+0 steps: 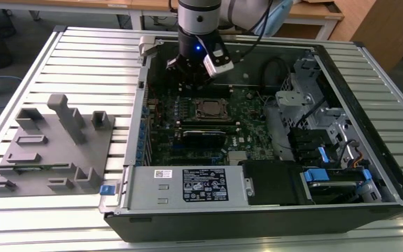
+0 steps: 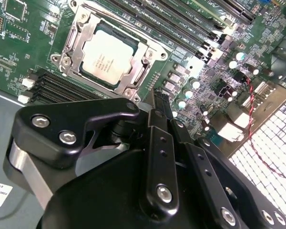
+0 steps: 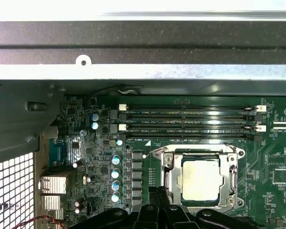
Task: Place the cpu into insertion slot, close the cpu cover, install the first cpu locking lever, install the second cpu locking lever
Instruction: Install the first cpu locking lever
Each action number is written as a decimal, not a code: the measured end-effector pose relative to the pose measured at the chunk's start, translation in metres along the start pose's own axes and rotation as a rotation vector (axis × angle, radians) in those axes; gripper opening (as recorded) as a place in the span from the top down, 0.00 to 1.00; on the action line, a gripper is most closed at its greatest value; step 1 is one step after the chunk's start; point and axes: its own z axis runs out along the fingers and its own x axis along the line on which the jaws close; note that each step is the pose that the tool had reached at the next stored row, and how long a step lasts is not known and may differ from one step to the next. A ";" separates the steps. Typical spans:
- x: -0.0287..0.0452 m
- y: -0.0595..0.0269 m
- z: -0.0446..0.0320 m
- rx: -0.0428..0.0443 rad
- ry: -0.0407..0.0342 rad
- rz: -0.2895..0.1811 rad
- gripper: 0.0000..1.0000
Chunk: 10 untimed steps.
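Note:
The cpu (image 1: 211,108) (image 2: 107,57) (image 3: 200,179) lies flat in the insertion slot (image 1: 197,112) on the green motherboard, silvery top up. The cpu cover (image 2: 82,34) (image 3: 168,175) lies down around the chip as a metal frame. A thin wire lever (image 2: 133,29) runs along one side of that frame. My gripper (image 1: 189,81) (image 2: 158,98) (image 3: 159,192) hovers just beside the socket, on its far side in the exterior view. Its black fingers are shut together with nothing between them and do not touch the chip.
The board sits inside an open computer case (image 1: 369,173). Memory slots (image 3: 190,119) run beside the socket, and a black card (image 1: 203,137) lies nearer the labelled power supply (image 1: 187,184). Drive bays and cables (image 1: 327,136) fill the exterior view's right. A grey fixture (image 1: 54,147) stands outside at the left.

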 end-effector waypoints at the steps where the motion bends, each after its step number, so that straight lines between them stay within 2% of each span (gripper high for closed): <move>1: 0.0000 0.0000 -0.0006 0.0000 0.0000 0.000 0.89; 10: 0.0032 0.0000 0.0003 0.0000 0.0000 0.000 0.89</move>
